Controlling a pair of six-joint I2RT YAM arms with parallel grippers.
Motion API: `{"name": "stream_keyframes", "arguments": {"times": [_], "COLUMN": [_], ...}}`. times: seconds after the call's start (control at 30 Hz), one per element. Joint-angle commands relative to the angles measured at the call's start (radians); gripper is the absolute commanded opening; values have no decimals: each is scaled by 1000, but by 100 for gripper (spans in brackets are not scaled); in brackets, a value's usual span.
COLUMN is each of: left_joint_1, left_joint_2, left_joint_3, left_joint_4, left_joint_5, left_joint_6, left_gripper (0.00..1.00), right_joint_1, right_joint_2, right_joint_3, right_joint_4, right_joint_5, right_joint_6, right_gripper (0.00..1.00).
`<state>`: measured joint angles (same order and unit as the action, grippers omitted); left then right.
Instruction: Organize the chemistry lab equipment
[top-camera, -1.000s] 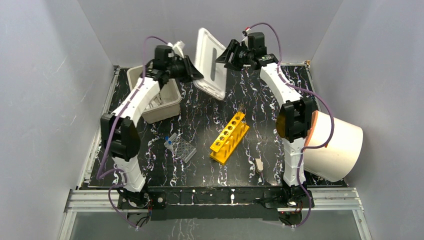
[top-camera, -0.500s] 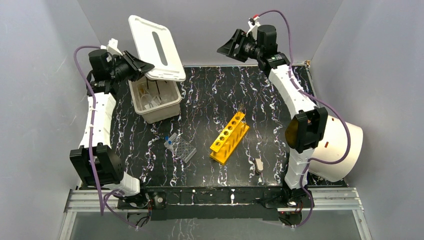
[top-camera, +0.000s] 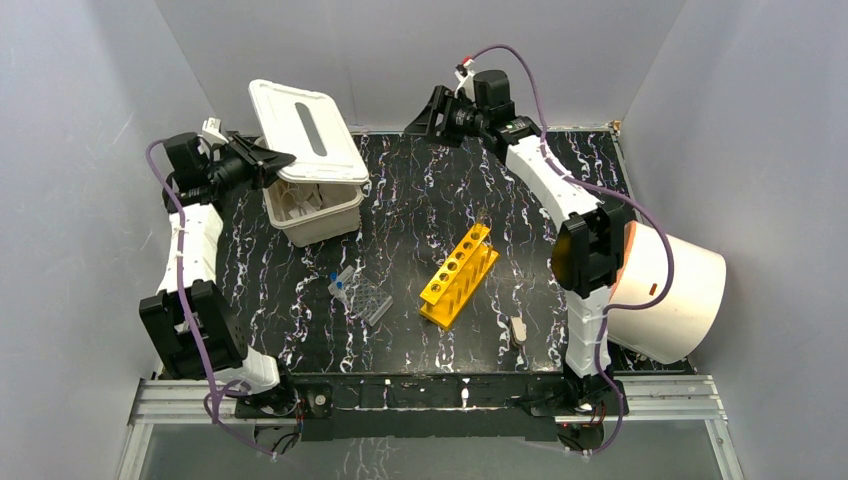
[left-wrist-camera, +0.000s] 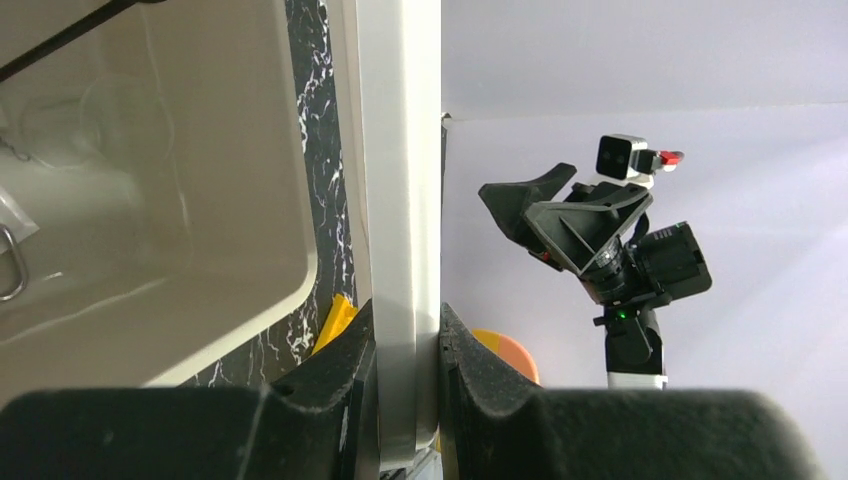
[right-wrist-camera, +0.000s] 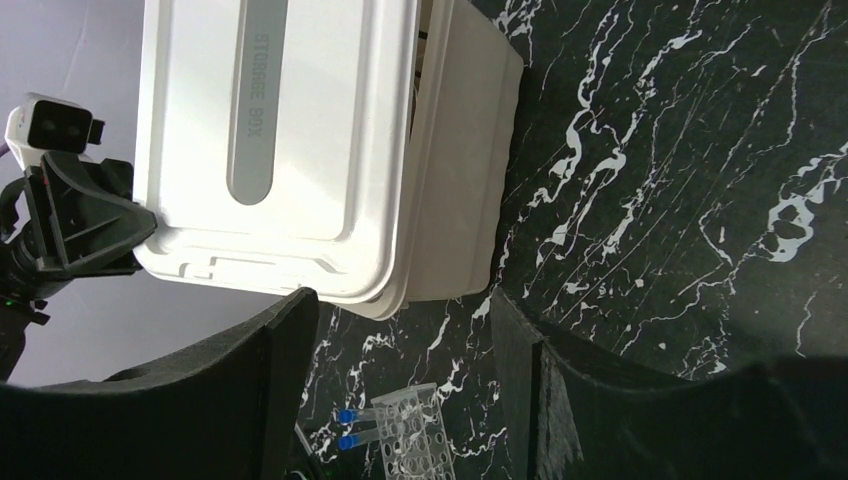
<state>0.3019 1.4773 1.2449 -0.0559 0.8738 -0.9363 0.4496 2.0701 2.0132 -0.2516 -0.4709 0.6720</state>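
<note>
- Clamping the left hand on the edge of the white lid, over the beige bin at upper left.
- Holding the right hand apart, gripping nothing, at top centre.
- Showing the yellow rack at centre of the worktop, the clear tray near its left.

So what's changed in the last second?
The left claw carried the white lid from mid-table leftward and brought it, tilted, over the beige bin, still gripping its edge. The right claw, then beside the lid, now hangs apart, open. The yellow rack and clear tray stayed put.
</note>
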Motion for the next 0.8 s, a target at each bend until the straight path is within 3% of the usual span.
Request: {"name": "stream_keyframes", "arguments": {"times": [0.0, 0.2, 0.43, 0.77], "left_joint_1": [34, 72, 85, 97], "left_joint_2": [-72, -87, -56, -8], "left_joint_3": [-33, -96, -28, -47], "left_joint_4": [66, -30, -309, -282], "left_joint_5": [143, 135, -71, -64], "left_joint_6": [-28, 36, 237, 194], "left_gripper": [0, 0, 0, 0], "right_joint_1": [44, 108, 191, 235], "right_joint_2": [25, 121, 251, 335], "right_joint_3": [84, 164, 313, 381], "right_joint_4": [-17, -72, -167, -229], "right_joint_5": [15, 43, 111, 179], "right_joint_6": [-45, -81, -135, -176], "right_gripper": [72, 72, 69, 69]}}
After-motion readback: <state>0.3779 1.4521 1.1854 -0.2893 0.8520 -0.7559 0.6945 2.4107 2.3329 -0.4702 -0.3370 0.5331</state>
